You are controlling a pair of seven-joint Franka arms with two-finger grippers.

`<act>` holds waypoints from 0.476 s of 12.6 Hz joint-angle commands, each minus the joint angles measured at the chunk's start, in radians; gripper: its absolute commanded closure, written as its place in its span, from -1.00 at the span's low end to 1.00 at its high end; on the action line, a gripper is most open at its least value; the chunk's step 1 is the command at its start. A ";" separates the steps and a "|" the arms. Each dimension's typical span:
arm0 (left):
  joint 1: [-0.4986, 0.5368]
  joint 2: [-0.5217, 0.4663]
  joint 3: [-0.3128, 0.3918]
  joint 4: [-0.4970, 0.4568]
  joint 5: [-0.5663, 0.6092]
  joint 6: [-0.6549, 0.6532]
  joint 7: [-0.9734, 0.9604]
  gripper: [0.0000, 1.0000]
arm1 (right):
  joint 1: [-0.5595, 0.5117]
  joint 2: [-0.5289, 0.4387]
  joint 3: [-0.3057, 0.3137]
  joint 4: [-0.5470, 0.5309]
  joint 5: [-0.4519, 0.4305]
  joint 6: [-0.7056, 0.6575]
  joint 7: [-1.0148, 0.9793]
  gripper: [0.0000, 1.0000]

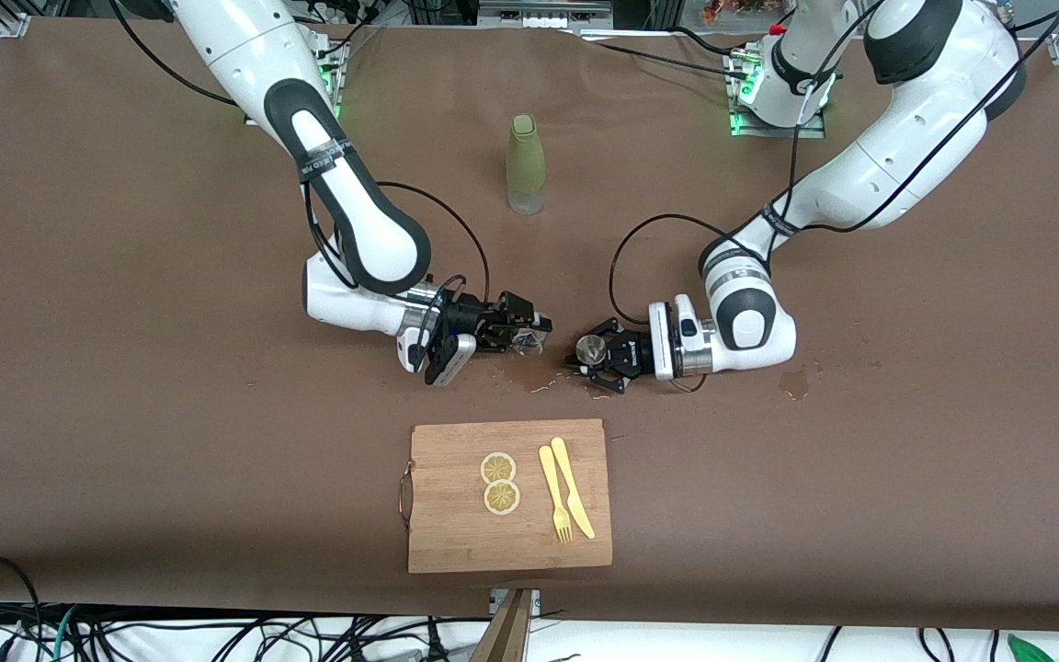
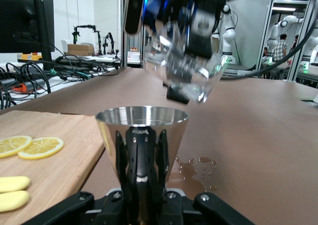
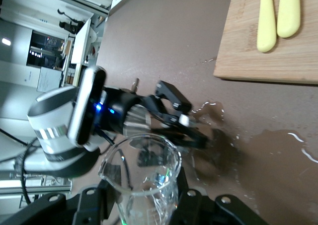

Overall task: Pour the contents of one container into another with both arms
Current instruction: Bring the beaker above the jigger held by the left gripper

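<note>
My right gripper (image 1: 522,336) is shut on a clear glass beaker (image 1: 528,342), holding it tipped on its side well above the table. My left gripper (image 1: 599,355) is shut on a shiny metal cone cup (image 1: 590,349) facing it. In the left wrist view the metal cup (image 2: 141,128) stands upright between the fingers (image 2: 161,153), and the tilted beaker (image 2: 181,68) hangs above and just past its rim. From the right wrist I see the beaker (image 3: 141,170) up close and the metal cup (image 3: 133,121) in the left gripper (image 3: 164,116). A water puddle (image 2: 196,168) lies under them.
A green bottle (image 1: 526,164) stands farther from the front camera, mid-table. A wooden cutting board (image 1: 456,533) lies nearer, carrying two lemon slices (image 1: 498,468), a yellow fork (image 1: 553,495) and a yellow knife (image 1: 572,473). Another wet patch (image 1: 794,382) marks the cloth toward the left arm's end.
</note>
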 commanded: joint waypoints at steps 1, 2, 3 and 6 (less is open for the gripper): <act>-0.036 0.050 -0.008 0.060 -0.052 0.021 0.035 1.00 | 0.041 -0.054 -0.009 -0.017 0.014 0.042 0.108 0.41; -0.045 0.054 -0.008 0.067 -0.066 0.021 0.037 1.00 | 0.050 -0.056 -0.009 -0.019 0.011 0.054 0.148 0.41; -0.050 0.059 -0.008 0.074 -0.070 0.021 0.037 1.00 | 0.061 -0.056 -0.009 -0.017 0.008 0.066 0.183 0.41; -0.063 0.063 -0.008 0.086 -0.081 0.021 0.037 1.00 | 0.081 -0.056 -0.009 -0.010 0.008 0.075 0.274 0.41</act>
